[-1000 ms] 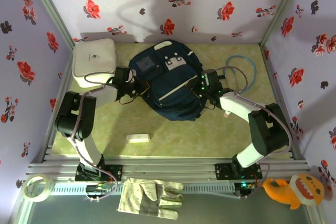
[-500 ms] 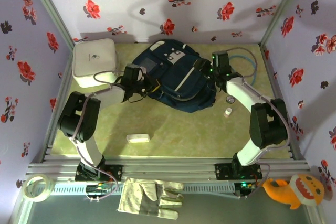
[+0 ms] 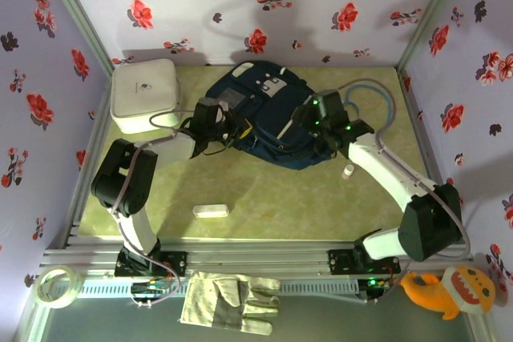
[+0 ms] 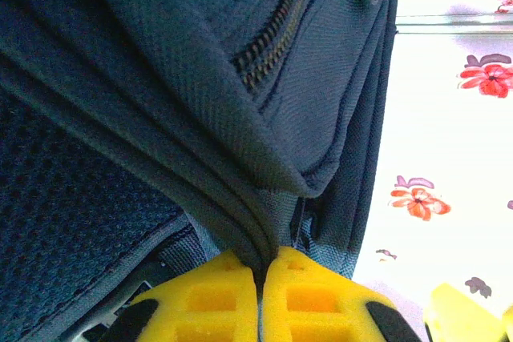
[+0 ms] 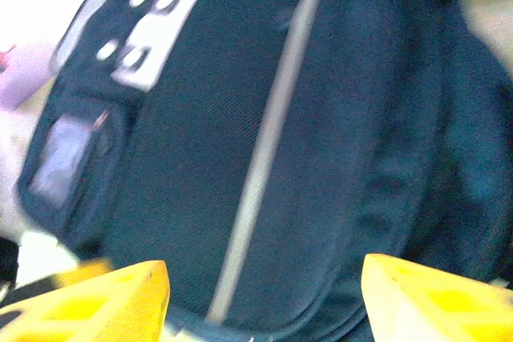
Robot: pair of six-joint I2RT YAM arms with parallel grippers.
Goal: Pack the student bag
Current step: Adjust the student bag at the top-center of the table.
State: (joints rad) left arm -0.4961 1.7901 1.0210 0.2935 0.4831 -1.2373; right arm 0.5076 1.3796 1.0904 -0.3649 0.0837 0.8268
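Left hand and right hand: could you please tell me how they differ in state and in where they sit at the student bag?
The left hand is shut, pinching a fold of the student bag; the right hand is open, gripping nothing. The left hand is at the bag's left edge; the right hand is at its right side, facing the striped front. Both have yellow fingers and are close to the bag.

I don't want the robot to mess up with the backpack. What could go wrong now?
The left gripper pinches just a thin fold of the student bag, so the fabric might slip out. The right gripper is open in front of the bag and grips nothing, so it probably gives no backup. The small white container stands close beside the right arm and could get knocked over.
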